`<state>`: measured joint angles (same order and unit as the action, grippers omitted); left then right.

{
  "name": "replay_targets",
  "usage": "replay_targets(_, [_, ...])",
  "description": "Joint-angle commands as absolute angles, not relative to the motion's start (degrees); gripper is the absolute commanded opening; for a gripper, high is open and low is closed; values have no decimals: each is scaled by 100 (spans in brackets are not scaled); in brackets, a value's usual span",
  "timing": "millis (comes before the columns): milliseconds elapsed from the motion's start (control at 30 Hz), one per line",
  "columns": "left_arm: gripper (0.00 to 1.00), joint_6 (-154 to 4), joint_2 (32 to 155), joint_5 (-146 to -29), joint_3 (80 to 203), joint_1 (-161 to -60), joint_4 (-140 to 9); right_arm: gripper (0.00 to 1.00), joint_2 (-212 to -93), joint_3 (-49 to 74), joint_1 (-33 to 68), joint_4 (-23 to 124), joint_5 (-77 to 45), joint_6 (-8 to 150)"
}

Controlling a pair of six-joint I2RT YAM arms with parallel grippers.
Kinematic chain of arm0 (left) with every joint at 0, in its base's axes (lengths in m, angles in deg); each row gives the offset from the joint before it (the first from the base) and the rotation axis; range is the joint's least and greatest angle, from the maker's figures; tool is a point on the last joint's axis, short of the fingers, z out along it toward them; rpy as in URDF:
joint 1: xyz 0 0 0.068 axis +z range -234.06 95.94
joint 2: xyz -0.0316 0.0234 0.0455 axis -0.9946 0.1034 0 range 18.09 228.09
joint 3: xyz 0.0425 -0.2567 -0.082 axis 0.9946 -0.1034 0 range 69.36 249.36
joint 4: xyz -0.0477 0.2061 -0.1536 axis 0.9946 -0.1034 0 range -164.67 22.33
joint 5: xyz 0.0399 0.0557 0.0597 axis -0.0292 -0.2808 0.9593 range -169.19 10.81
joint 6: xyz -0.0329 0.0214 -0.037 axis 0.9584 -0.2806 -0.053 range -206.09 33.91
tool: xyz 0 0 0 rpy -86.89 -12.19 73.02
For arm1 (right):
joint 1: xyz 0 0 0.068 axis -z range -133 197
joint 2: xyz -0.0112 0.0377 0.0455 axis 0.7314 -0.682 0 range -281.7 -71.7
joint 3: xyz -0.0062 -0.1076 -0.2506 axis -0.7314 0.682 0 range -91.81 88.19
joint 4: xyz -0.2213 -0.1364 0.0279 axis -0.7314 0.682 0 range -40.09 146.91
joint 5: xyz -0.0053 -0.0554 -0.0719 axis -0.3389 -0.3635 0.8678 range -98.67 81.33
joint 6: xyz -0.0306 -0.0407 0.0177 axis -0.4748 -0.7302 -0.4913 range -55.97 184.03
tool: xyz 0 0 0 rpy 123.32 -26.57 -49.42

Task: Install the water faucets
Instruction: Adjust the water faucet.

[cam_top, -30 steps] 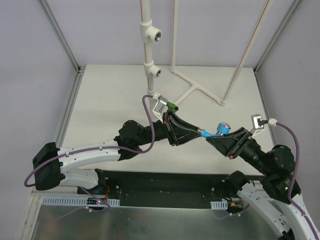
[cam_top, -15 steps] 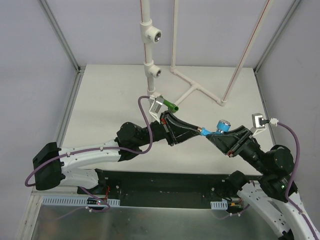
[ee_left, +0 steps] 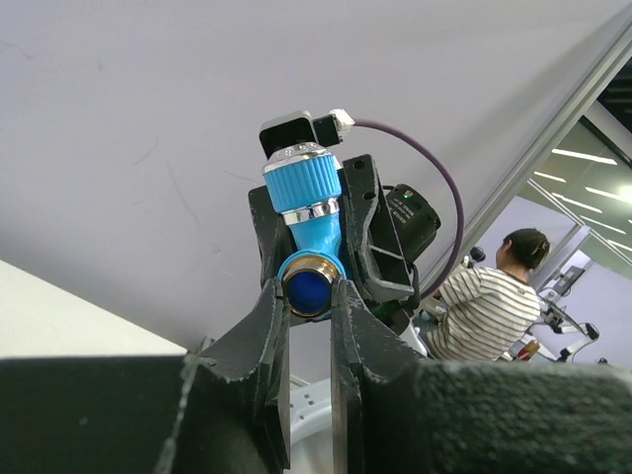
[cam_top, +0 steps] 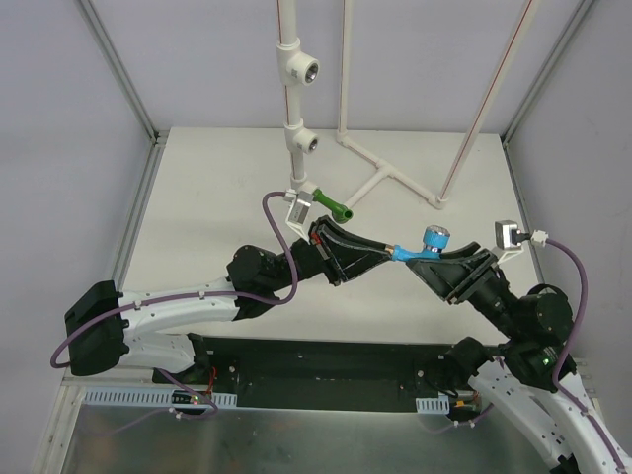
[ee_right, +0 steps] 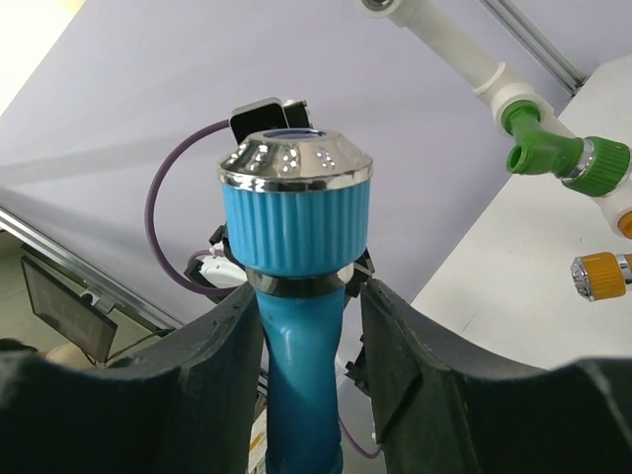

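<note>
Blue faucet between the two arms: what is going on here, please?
Both arms meet above the table at the blue faucet. The left gripper is closed on its metal-ringed end. The right gripper has its fingers on either side of the body, below the knob; whether they press it cannot be told. It looks like a handover. The green faucet sits in a fitting low on the white pipe stand, with the orange faucet near it.

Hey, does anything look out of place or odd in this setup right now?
Nothing spilled or broken. Only the blue faucet is off the white pipes, in mid-air: the left hand pinches its metal end while the right hand flanks its body.
</note>
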<state>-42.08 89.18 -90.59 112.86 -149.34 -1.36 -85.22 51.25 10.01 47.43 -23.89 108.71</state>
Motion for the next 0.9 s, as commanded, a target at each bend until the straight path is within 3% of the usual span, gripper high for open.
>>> replay_targets(0, [0, -4241, 8814, -9052, 11321, -14954, 414, 49, -8611, 5014, 991, 4235, -2326, 10947])
replay_targets(167, [0, -4197, 8840, -9123, 11348, -14954, 361, 47, -8611, 5005, 982, 4209, -2334, 10964])
replay_targets(700, [0, -3960, 9025, -9386, 11366, -14954, 511, 29, -8620, 5049, 982, 4191, -2212, 10964])
replay_targets(767, [0, -3942, 9060, -9413, 11401, -14954, 511, 28, -8611, 5049, 1000, 4200, -2176, 10973])
replay_targets(867, [0, -3916, 9086, -9465, 11436, -14954, 502, 39, -8646, 5040, 991, 4200, -2185, 10964])
